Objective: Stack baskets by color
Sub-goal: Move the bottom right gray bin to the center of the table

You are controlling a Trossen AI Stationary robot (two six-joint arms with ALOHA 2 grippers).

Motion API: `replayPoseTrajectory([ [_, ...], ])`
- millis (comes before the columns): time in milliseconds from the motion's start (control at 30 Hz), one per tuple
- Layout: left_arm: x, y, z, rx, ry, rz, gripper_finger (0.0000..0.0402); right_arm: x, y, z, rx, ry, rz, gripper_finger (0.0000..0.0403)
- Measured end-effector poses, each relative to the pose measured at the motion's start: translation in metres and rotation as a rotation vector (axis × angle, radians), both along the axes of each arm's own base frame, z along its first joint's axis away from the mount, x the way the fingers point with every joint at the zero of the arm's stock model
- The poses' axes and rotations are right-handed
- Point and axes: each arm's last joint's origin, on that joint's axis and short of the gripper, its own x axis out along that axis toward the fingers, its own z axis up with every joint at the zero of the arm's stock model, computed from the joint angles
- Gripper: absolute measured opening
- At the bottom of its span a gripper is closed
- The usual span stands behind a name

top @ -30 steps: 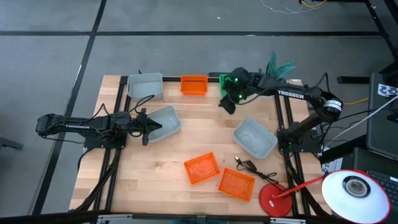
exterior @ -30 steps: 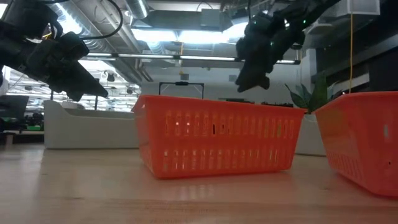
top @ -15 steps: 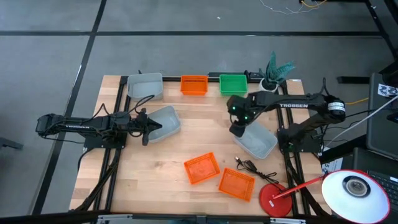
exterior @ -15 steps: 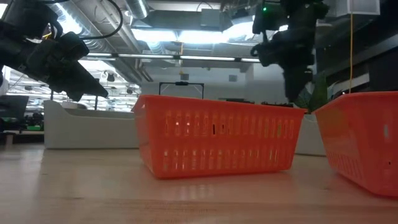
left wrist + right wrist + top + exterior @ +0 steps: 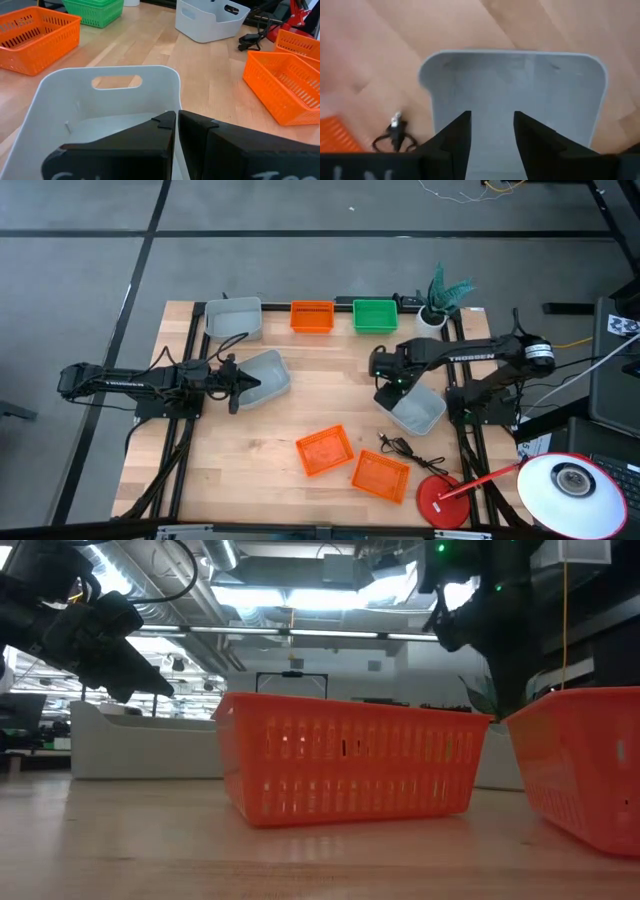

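Overhead, the wooden desk (image 5: pixel 250 450) is carrying baskets; the left gripper (image 5: pixel 243 385) is hovering shut over a grey basket (image 5: pixel 268 373), while the right gripper (image 5: pixel 388 393) is hovering spread over another grey basket (image 5: pixel 418 410). Low down, two orange baskets (image 5: pixel 345 770) are sitting before a ceiling-lit room. Wrist views are showing both grey baskets empty.

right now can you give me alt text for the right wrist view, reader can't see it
The right gripper, fingers open, hangs over an empty grey-white basket on the wooden table. A black cable and the corner of an orange basket lie beside the grey-white one.
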Motion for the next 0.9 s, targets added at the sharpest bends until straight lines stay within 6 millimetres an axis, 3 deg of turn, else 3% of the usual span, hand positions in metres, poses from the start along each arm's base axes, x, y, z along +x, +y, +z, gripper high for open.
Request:
replayPoseTrajectory([
  [233, 0.000, 0.000, 0.000, 0.000, 0.000, 0.000, 0.0014, 0.012, -0.006, -0.026, 0.013, 0.109, -0.041, 0.0147],
  [400, 0.000, 0.000, 0.000, 0.001, 0.000, 0.000, 0.0014, 0.028, -0.021, -0.050, -0.092, 0.121, -0.055, 0.0147],
  [633, 0.000, 0.000, 0.000, 0.001, 0.000, 0.000, 0.0014, 0.070, -0.038, -0.070, -0.138, -0.189, 0.108, 0.0147],
  [900, 0.000, 0.000, 0.000, 0.001, 0.000, 0.000, 0.0014, 0.109, -0.047, -0.063, -0.278, -0.564, 0.256, 0.0147],
])
